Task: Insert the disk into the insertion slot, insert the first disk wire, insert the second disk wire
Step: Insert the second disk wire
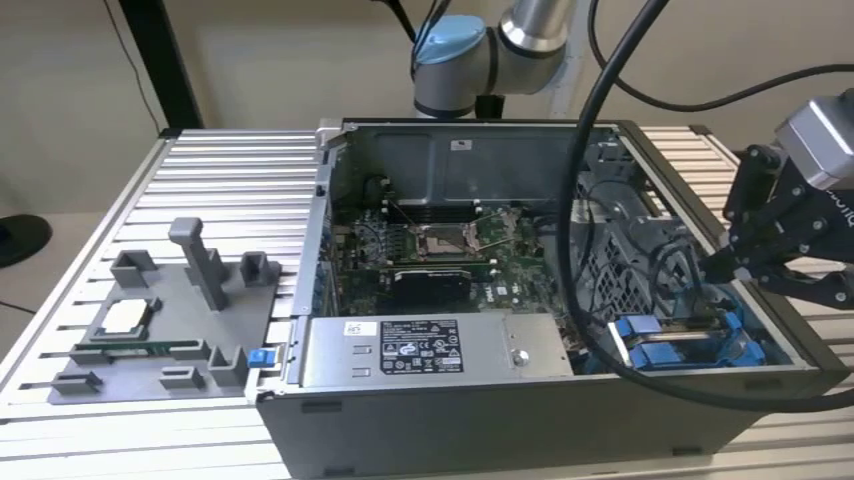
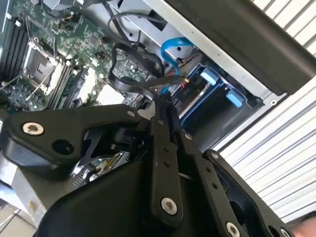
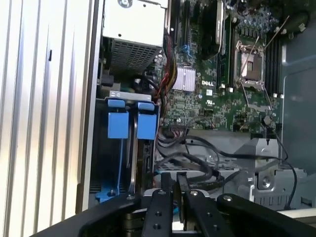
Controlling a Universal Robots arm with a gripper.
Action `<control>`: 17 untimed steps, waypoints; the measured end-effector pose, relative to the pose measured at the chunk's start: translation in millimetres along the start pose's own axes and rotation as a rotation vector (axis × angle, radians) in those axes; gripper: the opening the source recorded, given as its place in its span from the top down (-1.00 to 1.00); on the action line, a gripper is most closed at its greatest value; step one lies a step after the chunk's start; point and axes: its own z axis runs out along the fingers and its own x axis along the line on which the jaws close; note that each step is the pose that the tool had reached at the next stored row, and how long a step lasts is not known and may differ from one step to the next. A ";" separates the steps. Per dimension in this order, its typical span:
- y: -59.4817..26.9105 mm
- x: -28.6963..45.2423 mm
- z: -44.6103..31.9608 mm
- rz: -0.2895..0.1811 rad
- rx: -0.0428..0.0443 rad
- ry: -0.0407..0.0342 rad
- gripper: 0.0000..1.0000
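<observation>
Note that the gripper (image 3: 177, 190), fingers closed on a thin black wire (image 3: 197, 163), hangs lower centre in the first wrist view, while the disk (image 3: 127, 123) sits seated left of centre, long axis vertical.

My gripper (image 3: 178, 190) is matt black metal with bright steel screws. The disk (image 3: 128, 123) sits in glossy blue plastic tabs. The insertion slot (image 3: 101, 163) is dull grey sheet metal. The table (image 1: 227, 180) is ribbed, brushed aluminium.
</observation>
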 end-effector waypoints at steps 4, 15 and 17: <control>1.9 0.1 0.6 0.008 -0.0240 0.0084 1.00; 8.4 0.5 3.4 0.029 -0.0512 0.0702 1.00; 8.4 0.5 3.4 0.029 -0.0512 0.0704 1.00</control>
